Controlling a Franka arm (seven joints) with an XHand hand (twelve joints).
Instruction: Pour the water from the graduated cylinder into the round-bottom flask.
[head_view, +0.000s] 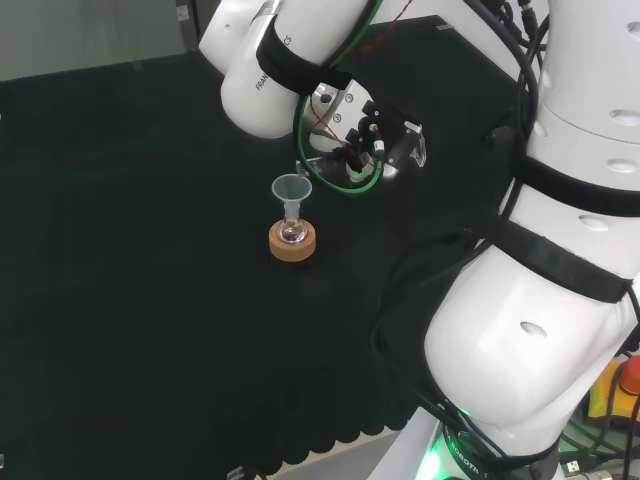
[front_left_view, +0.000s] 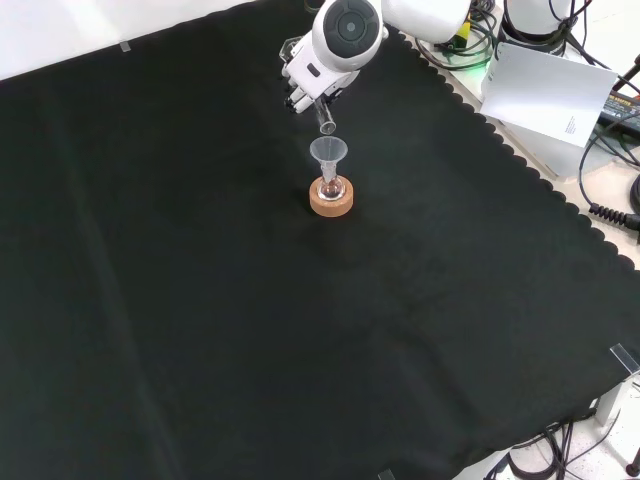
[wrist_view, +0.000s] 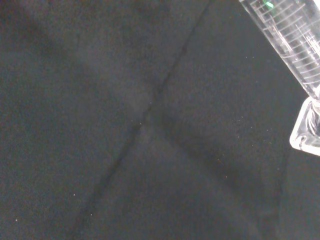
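My hand (head_view: 372, 140) holds the graduated cylinder (front_left_view: 325, 119) tilted, fingers curled around it, so its mouth aims into the funnel (front_left_view: 328, 151) on the round-bottom flask (front_left_view: 331, 187).

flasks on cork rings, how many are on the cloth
1. A small round-bottom flask sits on a cork ring near the cloth's middle top in the front view, with a clear funnel in its neck. Clear ware is hard to see, so another could be missed.
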